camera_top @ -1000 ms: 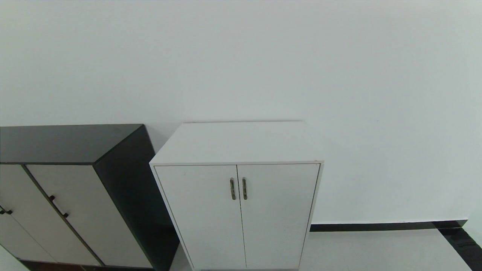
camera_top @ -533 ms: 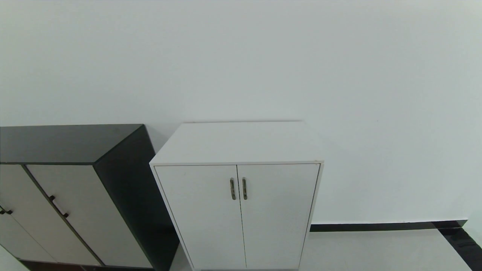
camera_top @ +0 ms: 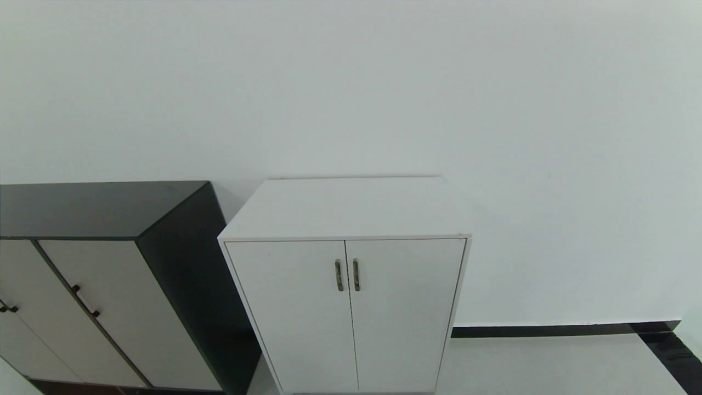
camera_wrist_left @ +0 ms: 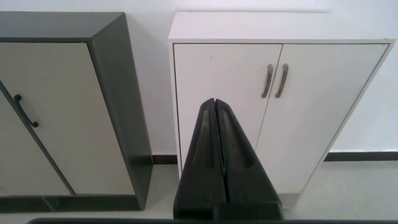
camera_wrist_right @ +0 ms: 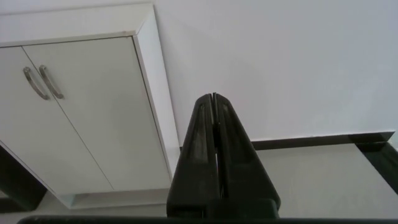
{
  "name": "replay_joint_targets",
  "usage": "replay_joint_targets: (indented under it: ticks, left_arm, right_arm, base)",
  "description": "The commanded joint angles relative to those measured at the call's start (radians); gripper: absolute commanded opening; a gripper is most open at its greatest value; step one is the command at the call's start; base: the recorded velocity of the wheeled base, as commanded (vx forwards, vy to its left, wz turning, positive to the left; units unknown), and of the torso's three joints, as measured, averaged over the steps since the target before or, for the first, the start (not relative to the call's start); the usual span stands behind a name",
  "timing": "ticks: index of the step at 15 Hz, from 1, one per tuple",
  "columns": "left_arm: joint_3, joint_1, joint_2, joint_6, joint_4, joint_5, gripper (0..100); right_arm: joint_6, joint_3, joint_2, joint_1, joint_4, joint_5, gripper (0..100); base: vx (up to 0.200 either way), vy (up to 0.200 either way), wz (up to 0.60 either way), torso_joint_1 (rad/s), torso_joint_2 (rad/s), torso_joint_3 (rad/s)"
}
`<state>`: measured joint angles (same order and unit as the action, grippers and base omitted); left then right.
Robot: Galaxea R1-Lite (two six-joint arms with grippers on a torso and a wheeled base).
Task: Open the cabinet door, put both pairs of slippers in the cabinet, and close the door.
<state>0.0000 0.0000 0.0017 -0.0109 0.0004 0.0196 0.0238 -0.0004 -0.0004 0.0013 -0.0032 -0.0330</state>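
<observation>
A white two-door cabinet (camera_top: 346, 307) stands against the wall in the head view, both doors closed, with two metal handles (camera_top: 347, 275) side by side at the centre seam. In the left wrist view the same cabinet (camera_wrist_left: 236, 93) faces me, and my left gripper (camera_wrist_left: 215, 103) is shut with nothing in it, some way in front of the left door. My right gripper (camera_wrist_right: 214, 99) is shut and empty too, off to the side of the cabinet (camera_wrist_right: 81, 118) past its right edge, before the bare wall.
A dark cabinet with pale doors and black handles (camera_top: 104, 285) stands close to the left of the white one. A black skirting strip (camera_top: 554, 330) runs along the wall base on the right, above pale open floor (camera_top: 548, 367).
</observation>
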Motion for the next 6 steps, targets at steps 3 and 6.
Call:
replay_joint_targets:
  ticks: [3,6]
  left_arm:
    - [0.0,0.0,0.0,0.0,0.0,0.0,0]
    - [0.0,0.0,0.0,0.0,0.0,0.0,0]
  right_arm:
    - [0.002,0.0,0.0,0.0,0.0,0.001,0]
    - [0.013,0.0,0.0,0.0,0.0,0.001,0]
  base:
    - [0.0,0.0,0.0,0.0,0.0,0.0]
    - [0.0,0.0,0.0,0.0,0.0,0.0]
